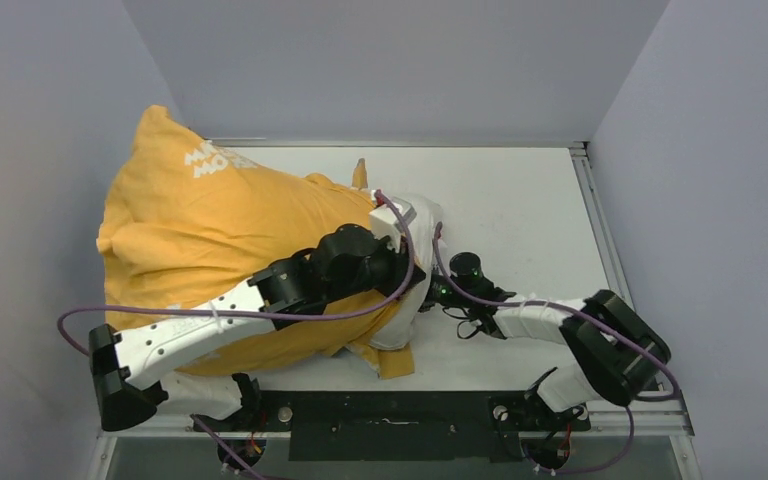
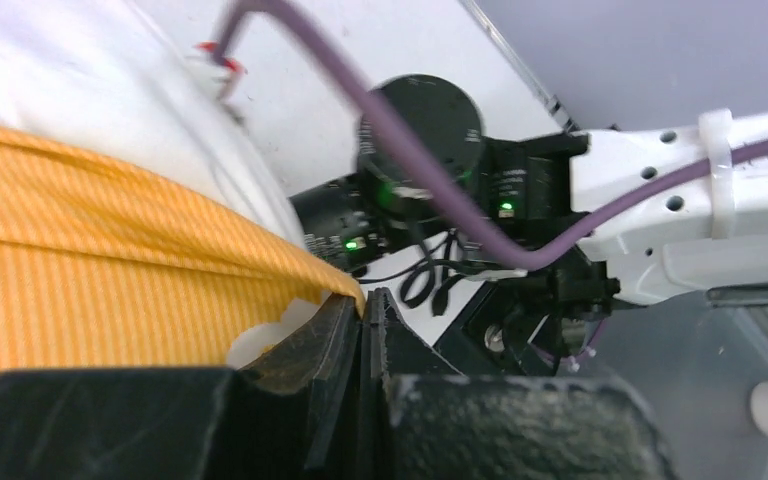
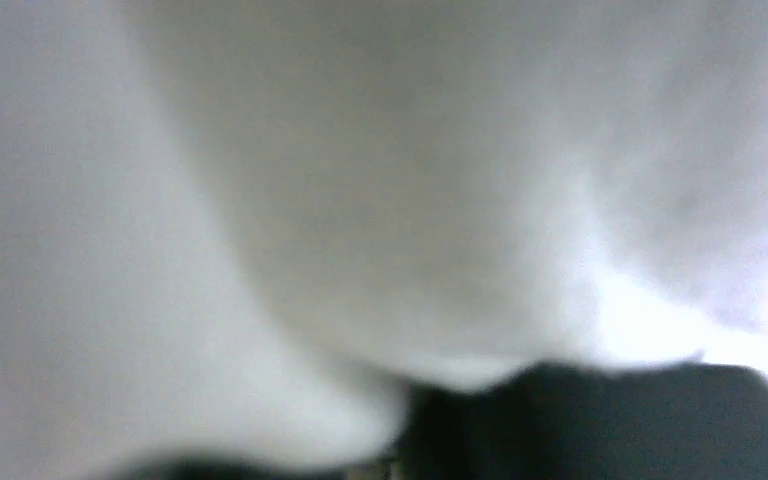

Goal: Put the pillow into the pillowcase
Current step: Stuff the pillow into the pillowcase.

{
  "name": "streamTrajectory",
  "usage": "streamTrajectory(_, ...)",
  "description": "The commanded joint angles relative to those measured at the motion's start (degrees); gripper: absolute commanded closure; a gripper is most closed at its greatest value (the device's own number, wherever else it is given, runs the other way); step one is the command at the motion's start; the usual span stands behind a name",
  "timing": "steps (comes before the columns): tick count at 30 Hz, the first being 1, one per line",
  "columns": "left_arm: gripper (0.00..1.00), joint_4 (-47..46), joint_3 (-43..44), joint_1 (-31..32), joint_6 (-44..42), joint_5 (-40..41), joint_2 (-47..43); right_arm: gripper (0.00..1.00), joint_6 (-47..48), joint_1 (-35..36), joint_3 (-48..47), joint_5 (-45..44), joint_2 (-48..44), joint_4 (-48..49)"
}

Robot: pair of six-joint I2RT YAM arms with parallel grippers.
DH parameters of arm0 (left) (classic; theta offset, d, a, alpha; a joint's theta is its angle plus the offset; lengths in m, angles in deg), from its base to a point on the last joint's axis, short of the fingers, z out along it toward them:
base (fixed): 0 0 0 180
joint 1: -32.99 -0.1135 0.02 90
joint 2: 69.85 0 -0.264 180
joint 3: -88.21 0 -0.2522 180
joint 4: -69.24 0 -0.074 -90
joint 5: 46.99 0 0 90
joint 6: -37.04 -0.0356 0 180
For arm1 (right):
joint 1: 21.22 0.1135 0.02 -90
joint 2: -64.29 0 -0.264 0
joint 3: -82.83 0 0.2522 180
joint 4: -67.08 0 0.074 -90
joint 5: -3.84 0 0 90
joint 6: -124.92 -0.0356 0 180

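Ribbed matt orange cloth pillowcase, soft white fabric pillow

The pillowcase takes up the left half of the worktop, its far corner pushed up against the left wall. The pillow sits inside it, with only one end poking out of the opening on the right, about mid-worktop. The left arm lies across the pillowcase from the near-left corner. At the opening, the left gripper has its fingers pinched together on the hem. The right gripper reaches in from the right, up against the pillow's bare end and just beside the left one.
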Motion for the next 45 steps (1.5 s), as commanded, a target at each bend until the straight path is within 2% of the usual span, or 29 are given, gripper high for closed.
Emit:
streamTrajectory(1, 1.0, -7.47, -2.48, 0.46, 5.69, 0.37, -11.3, 0.66, 5.17, -0.61, 1.01, -4.34, -15.41, -2.63)
streamTrajectory(4, 1.0, -5.15, -9.23, -4.83, 8.35, 5.37, -17.76, 0.39, 10.73, -1.47, 0.95, -11.73, -25.47, -19.98)
streamTrajectory(7, 1.0, -4.2, -15.26, -9.9, 9.82, 6.82, -23.55, 0.06, 16.04, -3.7, -1.2, -16.63, -33.15, -33.37)
streamTrajectory(8, 1.0, -4.06, -16.68, -10.76, 9.9, 7.22, -24.7, 0.06, 17.18, -5.32, -2.12, -16.18, -34.97, -36.46)
streamTrajectory(9, 1.0, -3.86, -17.72, -11.29, 9.9, 7.75, -25.73, 0.1, 18.22, -7.72, -3.23, -14.63, -36.16, -39.5)
streamTrajectory(13, 1.0, -3.49, -20.12, -11.78, 9.88, 8.9, -27.5, 0.1, 17.85, -19.44, -6.87, -1.32, -36.23, -43.08)
streamTrajectory(18, 1.0, -3.81, -20.92, -11.78, 10.17, 8.42, -27.15, 0.1, 8.75, -29.29, -6.01, 9.9, -34.32, -37.61)
streamTrajectory(23, 1.0, -4.62, -21.02, -11.74, 9.97, 6.38, -26.33, 0.1, -1.16, -32.96, -2.26, 16.11, -26.05, -25.1)
streamTrajectory(26, 1.0, -5.84, -21.02, -11.78, 9.76, 4.55, -25.6, 0.1, -8.12, -29.09, -1.21, 18.55, -19.2, -14.86)
streamTrajectory(29, 1.0, -8.22, -20.76, -11.72, 10.33, 0.89, -23.67, 0.1, -14.81, -20.69, -1.11, 17.97, -13.09, -3.53)
streamTrajectory(31, 1.0, -9.71, -19.42, -11.57, 11.44, -2.16, -20.99, 0.04, -23.35, -16.01, 1.18, 16.88, -10.46, 11.99)
streamTrajectory(32, 1.0, -10.0, -18.25, -11.26, 11.89, -4.63, -19.08, 0.07, -26.66, -13.12, 1.48, 15.97, -8.97, 19.96)
streamTrajectory(33, 1.0, -10.35, -16.37, -10.54, 12.23, -6.61, -17.13, 0.17, -28.46, -10.95, 1.12, 15.35, -7.68, 24.04)
streamTrajectory(35, 1.0, -11.38, -13.11, -7.82, 12.2, -8.28, -13.4, 0.42, -29.28, -6.85, -0.47, 13.5, -5.55, 26.07)
streamTrajectory(37, 1.0, -12.43, -9.51, -3.94, 11.37, -7.36, -9.82, 0.62, -29.76, -2.76, -2.18, 12.32, -3.12, 28.65)
streamTrajectory(39, 1.0, -13.56, -6.04, -1.23, 10.76, -8.27, -7.24, 0.77, -30.56, 0.62, -3.21, 10.94, -0.92, 31.56)
streamTrajectory(41, 1.0, -14.86, -3.4, 0.29, 11.09, -9.8, -5.5, 0.86, -30.34, 3.64, -3.66, 9.67, 1.06, 32.32)
streamTrajectory(45, 1.0, -22.46, -2.25, 2.16, 13.25, -13.61, -4.7, 0.91, -29.32, 6.76, -3.81, 6.95, 4.72, 34.08)
